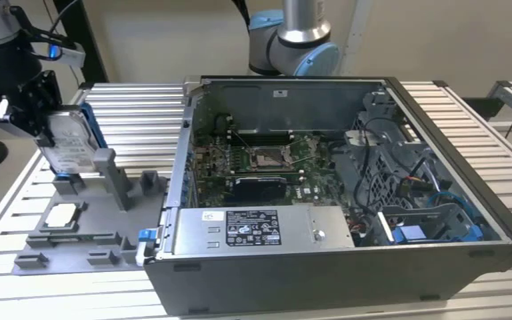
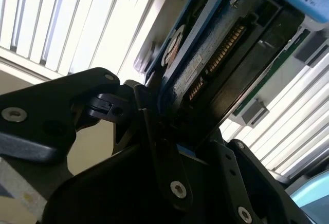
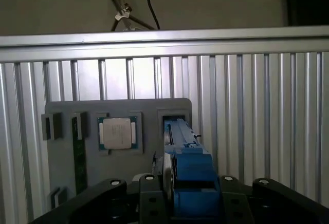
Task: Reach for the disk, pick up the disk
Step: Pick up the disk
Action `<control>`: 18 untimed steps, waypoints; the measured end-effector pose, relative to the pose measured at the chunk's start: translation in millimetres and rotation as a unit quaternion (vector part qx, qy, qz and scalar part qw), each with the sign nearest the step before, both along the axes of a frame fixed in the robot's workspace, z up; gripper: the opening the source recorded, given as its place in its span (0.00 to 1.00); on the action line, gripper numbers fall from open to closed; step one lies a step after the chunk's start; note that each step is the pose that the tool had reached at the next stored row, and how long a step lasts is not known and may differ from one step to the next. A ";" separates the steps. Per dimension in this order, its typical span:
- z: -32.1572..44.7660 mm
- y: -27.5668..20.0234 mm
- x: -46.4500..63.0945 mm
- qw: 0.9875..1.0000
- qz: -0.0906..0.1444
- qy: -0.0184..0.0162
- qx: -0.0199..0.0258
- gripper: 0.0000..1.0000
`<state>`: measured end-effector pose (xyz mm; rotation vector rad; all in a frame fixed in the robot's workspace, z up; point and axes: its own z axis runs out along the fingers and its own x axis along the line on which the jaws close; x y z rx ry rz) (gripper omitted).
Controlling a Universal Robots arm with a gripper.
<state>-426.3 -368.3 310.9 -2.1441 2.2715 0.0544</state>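
Observation:
The disk [image 1: 67, 143] is a silver-grey drive with blue rails, standing on edge and slightly tilted at the exterior view's left. My gripper [image 1: 45, 127] grips its upper part from above, fingers shut on it. The disk's lower end is at the upright holder of the grey fixture [image 1: 87, 230]; I cannot tell whether it still touches the holder. In the first wrist view the blue rail of the disk [image 3: 186, 160] runs from my gripper [image 3: 185, 196] down to the holder's slot. The second wrist view shows the disk's connector edge [image 2: 216, 54] clamped between the black fingers [image 2: 154, 131].
A small white-silver chip [image 1: 62, 215] lies in a pocket of the fixture, also visible as the chip [image 3: 117, 132]. An open computer case [image 1: 469, 200] with a grey power supply box [image 1: 265, 230] stands to the exterior view's right. A second arm's base [image 1: 292, 47] rises behind the case.

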 end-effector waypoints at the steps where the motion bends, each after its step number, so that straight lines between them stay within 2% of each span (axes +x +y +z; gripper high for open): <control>1: 3.0 0.0 0.0 1.000 0.000 0.000 0.000 0.00; 18: 80.2 0.0 0.0 1.000 0.000 0.000 0.000 0.00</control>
